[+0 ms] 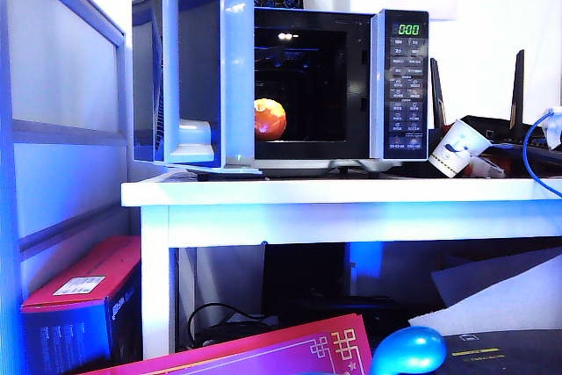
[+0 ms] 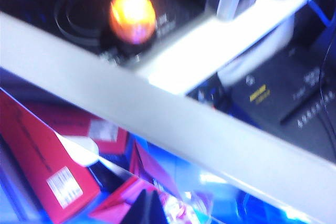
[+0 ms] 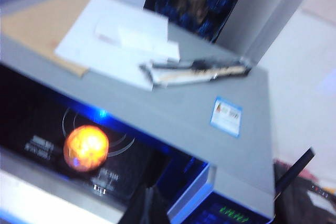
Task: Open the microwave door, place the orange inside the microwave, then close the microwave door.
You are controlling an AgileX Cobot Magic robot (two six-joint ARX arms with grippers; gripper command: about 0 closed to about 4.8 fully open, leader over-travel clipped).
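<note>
- Count: one microwave [image 1: 351,85], one door [image 1: 198,59], one orange [image 1: 270,118], one paper cup [image 1: 457,148], one white table [image 1: 334,192].
- Below the table: one red box [image 1: 83,300] at the left and one pink-edged card [image 1: 263,353] in the foreground.
- On the microwave roof, right wrist view: white papers [image 3: 118,40] and one small label [image 3: 227,116].
- The door stands only partly open at the left, inner face toward the cavity. The cavity mouth is partly hidden by the door at the left in the exterior view.
- The orange sits inside the cavity on the floor, near the middle of its width and close to the front opening. Dark free space lies to its right and above it.
- The orange is round and bright orange with a paler glare patch. In both wrist views it appears overexposed and blurred.
- The cup leans tilted on the table just right of the microwave, beside the button panel [image 1: 406,94]. The display shows green digits.
- The table front edge runs just ahead of the microwave base, leaving a narrow bare strip.
- No arm appears in the exterior view.
- Left gripper [image 2: 148,208]: only a dark tip at the frame edge, below table level; jaw state cannot be determined.
- Right gripper [image 3: 146,207]: dark tip above the microwave front edge, jaws closed, holding nothing.
</note>
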